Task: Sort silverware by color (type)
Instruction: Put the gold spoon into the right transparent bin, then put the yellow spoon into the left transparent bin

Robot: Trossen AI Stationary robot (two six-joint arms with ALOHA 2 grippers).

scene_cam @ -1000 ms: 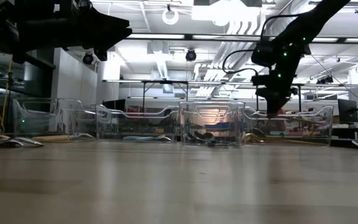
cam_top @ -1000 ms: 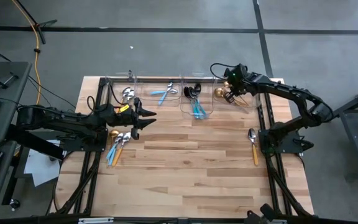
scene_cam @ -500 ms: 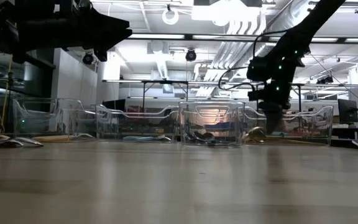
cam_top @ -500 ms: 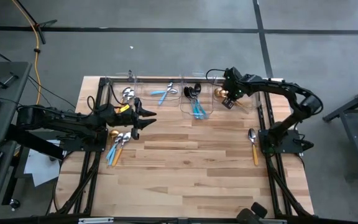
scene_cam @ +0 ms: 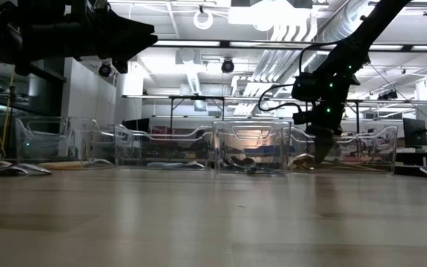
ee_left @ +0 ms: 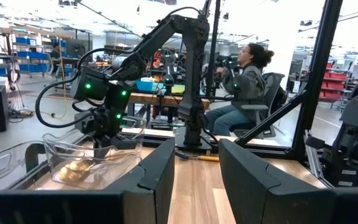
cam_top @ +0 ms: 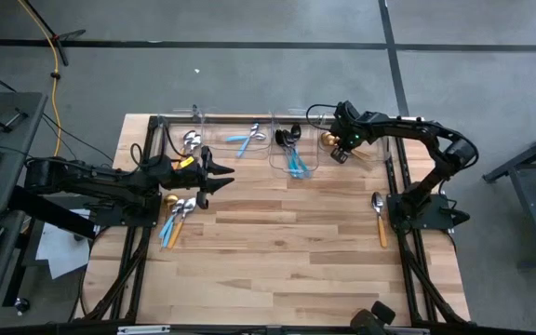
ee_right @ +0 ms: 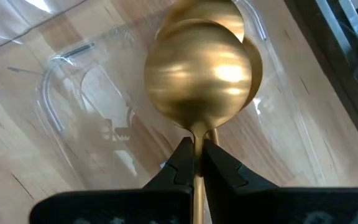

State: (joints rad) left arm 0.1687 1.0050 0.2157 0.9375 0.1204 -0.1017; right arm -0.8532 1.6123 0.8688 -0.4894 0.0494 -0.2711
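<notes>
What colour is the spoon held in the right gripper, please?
Gold all over; the spoon shows best in the right wrist view.

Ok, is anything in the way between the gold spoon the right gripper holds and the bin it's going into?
Nothing visible blocks it. The right gripper is shut on the gold spoon, held above the clear bin at the table's far right end. Another gold piece lies just beneath the spoon.

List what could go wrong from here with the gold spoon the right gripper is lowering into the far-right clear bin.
1. The right gripper pinches the gold spoon only by its thin neck, so the spoon could swivel or slip before release.
2. Another gold spoon already lies right beneath it in the clear plastic bin; the held one may land on it and slide against the bin's wall.
</notes>
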